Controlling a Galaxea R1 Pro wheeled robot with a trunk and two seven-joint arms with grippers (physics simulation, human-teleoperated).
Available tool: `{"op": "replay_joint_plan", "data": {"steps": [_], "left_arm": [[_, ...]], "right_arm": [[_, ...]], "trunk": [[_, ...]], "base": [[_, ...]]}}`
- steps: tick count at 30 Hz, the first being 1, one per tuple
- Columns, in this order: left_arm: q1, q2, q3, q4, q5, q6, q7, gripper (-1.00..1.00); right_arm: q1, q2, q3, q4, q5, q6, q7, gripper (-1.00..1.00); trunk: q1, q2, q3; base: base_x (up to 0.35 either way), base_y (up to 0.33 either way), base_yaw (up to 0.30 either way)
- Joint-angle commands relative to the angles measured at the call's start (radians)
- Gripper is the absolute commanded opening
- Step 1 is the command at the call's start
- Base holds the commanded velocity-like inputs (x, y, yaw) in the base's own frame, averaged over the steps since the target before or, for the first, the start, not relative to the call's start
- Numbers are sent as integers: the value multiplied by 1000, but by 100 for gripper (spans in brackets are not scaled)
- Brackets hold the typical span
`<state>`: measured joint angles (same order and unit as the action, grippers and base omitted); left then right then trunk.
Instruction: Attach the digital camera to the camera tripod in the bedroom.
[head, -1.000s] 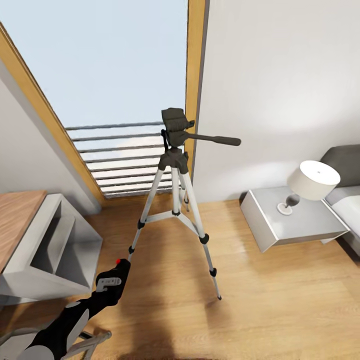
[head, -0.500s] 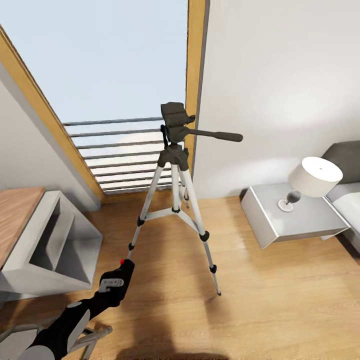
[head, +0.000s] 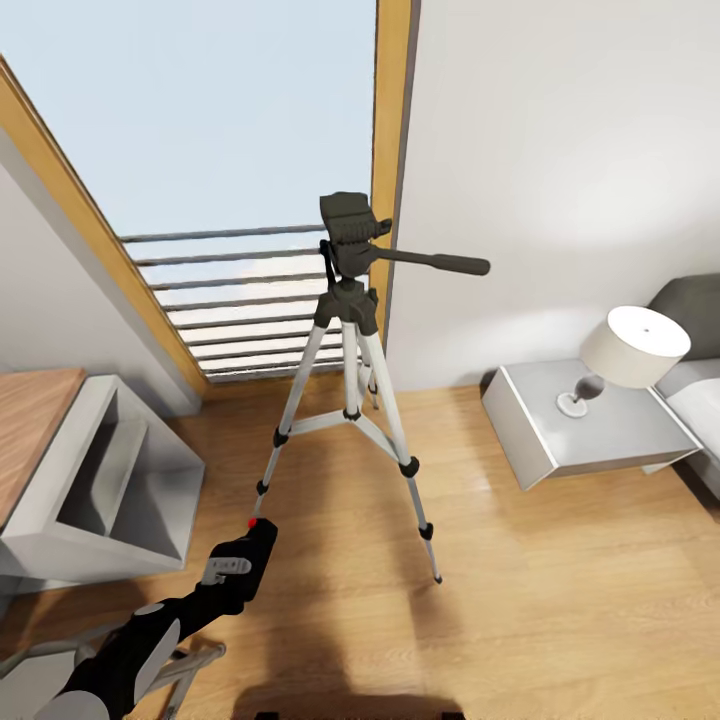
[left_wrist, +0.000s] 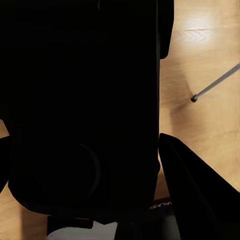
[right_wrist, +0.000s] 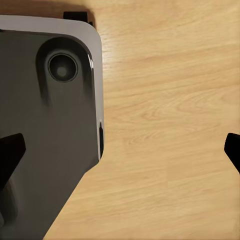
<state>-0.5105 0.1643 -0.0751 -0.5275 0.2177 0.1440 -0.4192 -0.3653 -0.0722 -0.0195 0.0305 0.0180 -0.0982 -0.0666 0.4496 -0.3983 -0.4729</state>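
Black and boxy, the digital camera (head: 243, 562) sat clamped in my left claw (head: 232, 578) at the lower left of the head frame, its red button (head: 252, 522) uppermost, close to the foot of the nearest tripod leg. My right claw (right_wrist: 120, 150) stood spread apart over bare wood floor (right_wrist: 165, 125). At frame centre the camera tripod (head: 350, 370) stood upright before the window railing (head: 230, 300); a nightstand (head: 590, 430) with lamp (head: 630, 355) sat at the right.

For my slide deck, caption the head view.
Left end effector carries the digital camera toward the camera tripod by the bedroom window.
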Motion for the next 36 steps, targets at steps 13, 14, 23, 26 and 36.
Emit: {"op": "replay_joint_plan", "data": {"steps": [13,14,23,26,36], "left_arm": [[0,2,-4,-12,11,8,-5,-100],[0,3,-5,-13,11,8,-6,-100],[0,4,-3,-19,11,8,-13,-100],[0,4,-2,-20,11,8,-16,-100],[0,6,4,-23,15,12,-89,-100]], "right_arm": [[-1,-1,-2,3,2,-7,-2,100],[-1,-1,-2,3,2,-7,-2,100],[-1,-5,-2,3,4,-11,-1,100],[-1,-6,-2,2,7,-17,-1,100],[-1,-9,-6,-15,9,-47,-1,100]], "trunk": [[0,-2,-23],[0,-2,-24],[0,-2,-39],[0,-2,-44],[0,-2,-56]], "base": [[0,0,0],[0,0,0],[0,0,0],[0,0,0],[0,0,0]]}}
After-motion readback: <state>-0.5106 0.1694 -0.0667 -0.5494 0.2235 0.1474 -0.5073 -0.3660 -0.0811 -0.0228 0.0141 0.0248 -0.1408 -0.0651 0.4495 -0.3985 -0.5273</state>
